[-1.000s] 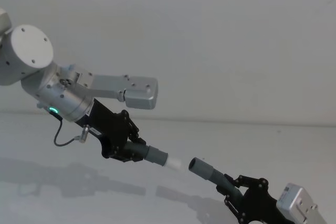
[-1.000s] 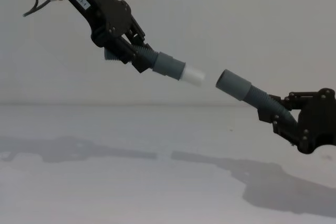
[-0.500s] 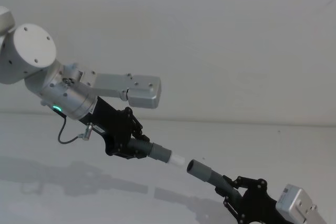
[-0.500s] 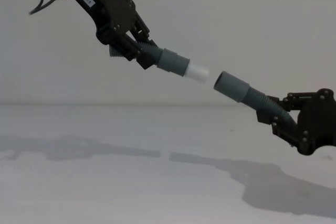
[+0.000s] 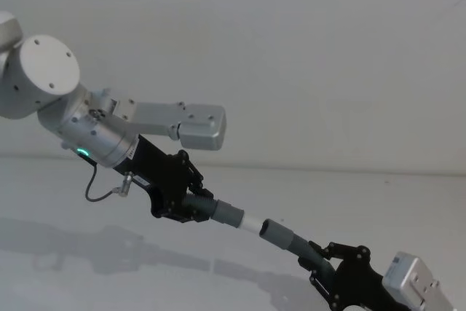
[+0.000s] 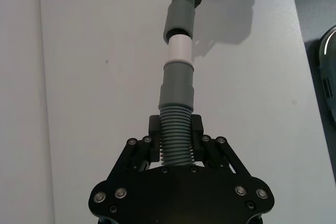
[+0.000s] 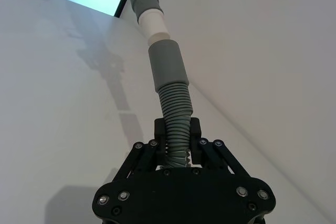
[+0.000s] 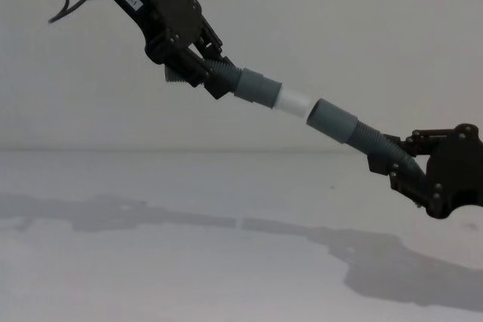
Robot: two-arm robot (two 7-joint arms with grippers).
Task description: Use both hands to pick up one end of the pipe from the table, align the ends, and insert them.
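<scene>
White desk [image 8: 151, 277] below; left gripper [image 8: 198, 73] and right gripper [image 8: 411, 167], fingers clamped on pipe halves, white tip [image 8: 293, 100] at socket [image 8: 330, 121]. Insertion step: push straight in.

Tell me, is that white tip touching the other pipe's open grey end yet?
Not quite touching yet. In the chest view the white tip is just short of the mouth of the grey socket cuff, as the small gap in the shadow shows.

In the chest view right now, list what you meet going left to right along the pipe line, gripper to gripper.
left gripper → ribbed section → grey cuff → white tip → socket cuff → ribbed section of the other piece → right gripper
</scene>
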